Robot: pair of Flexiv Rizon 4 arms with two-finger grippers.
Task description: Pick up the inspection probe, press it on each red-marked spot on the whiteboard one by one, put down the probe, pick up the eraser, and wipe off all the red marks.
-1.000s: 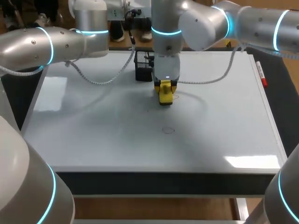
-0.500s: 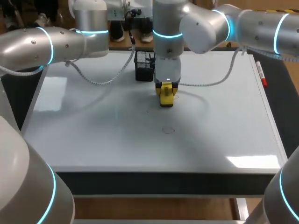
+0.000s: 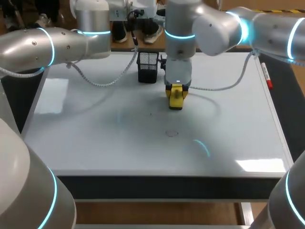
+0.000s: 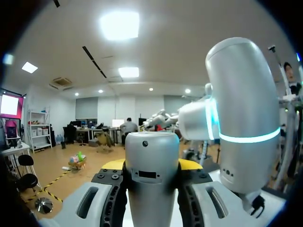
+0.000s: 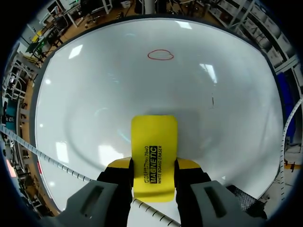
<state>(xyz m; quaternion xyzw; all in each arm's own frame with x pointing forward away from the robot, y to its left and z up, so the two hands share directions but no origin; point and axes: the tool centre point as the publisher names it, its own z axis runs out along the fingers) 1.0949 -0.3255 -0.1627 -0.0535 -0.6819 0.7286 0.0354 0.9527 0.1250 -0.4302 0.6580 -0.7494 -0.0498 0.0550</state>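
Place: we think this is a robot lab.
Arms: our left arm (image 3: 47, 45) and right arm (image 3: 267, 28) are silver, with glowing blue rings.
Tabletop: a big whiteboard (image 3: 95, 138) lies on it.
Small things: a black mesh cup (image 3: 147, 67) and a marker pen (image 3: 266, 75) sit near the edges.

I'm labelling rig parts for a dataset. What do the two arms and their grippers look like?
Both arms, left arm and right arm, are rounded silver-grey tubes with glowing cyan rings at the joints. A pale ribbed cable hangs from each. The left gripper and right gripper have grey bodies, black fingers and yellow tips.
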